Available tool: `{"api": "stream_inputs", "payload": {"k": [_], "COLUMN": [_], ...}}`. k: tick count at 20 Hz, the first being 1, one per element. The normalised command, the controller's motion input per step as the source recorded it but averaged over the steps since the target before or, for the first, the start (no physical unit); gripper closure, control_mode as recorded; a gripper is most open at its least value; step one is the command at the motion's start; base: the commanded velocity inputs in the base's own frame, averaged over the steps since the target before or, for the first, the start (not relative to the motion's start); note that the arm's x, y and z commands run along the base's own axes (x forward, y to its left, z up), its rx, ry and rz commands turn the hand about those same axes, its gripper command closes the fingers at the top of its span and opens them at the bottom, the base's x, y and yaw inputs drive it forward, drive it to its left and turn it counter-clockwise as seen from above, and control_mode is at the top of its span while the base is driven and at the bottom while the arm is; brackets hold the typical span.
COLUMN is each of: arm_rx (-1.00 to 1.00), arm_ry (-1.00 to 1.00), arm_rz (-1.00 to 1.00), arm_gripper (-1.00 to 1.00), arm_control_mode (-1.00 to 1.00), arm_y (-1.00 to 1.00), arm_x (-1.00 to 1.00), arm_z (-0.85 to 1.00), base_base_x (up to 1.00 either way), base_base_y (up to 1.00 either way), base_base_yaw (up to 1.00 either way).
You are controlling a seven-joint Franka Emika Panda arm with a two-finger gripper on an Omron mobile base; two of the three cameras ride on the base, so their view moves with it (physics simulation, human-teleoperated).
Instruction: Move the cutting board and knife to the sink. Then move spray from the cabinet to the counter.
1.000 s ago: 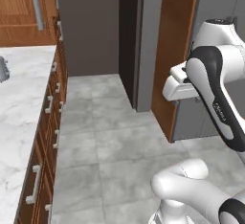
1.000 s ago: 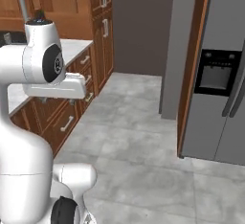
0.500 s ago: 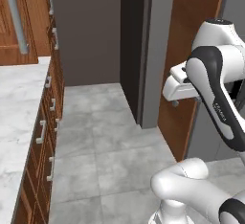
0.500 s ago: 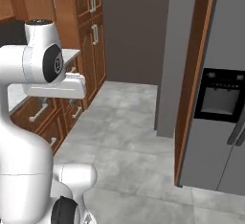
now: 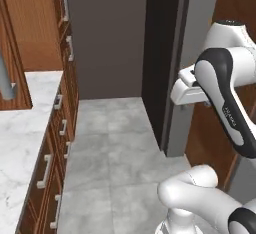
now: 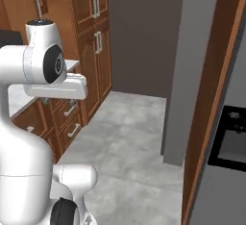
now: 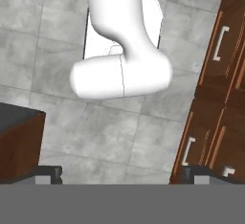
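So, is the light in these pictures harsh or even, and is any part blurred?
Left base view: even, soft light, no hard shadows on the grey floor; counter veins look soft. Right base view: flat light, sharp edges on the drawers. Hand view: the claw tips are sharp, no glare.

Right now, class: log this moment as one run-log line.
base: facing floor beside counter | gripper: open, empty, above floor | drawers: shut

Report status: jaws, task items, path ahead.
Gripper jaws wide open, holding nothing, pointed at floor. Counter at left, bare where visible. Drawers alongside.
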Motion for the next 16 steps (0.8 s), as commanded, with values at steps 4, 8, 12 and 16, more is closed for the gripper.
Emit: {"api": "stream_inputs", "payload": {"k": [4, 8, 12, 16], "arm_rx": [0.0, 0.0, 0.0, 0.0], "arm_ry": [0.0, 0.0, 0.0, 0.0], "arm_rz": [0.0, 0.0, 0.0, 0.0], "arm_gripper": [-1.0, -1.0, -1.0, -1.0], "arm_control_mode": [1.0, 1.0, 1.0, 1.0], "arm_y": [0.0, 0.0, 0.0, 0.0], "arm_x": [0.0, 0.0, 0.0, 0.0], "arm_z": [0.0, 0.0, 0.0, 0.0], "base_base_x": [1.0, 1.0, 1.0, 1.0], "base_base_y": [0.0, 0.0, -0.06, -0.12], "base_base_yaw": [0.59, 0.65, 0.63, 0.61]}}
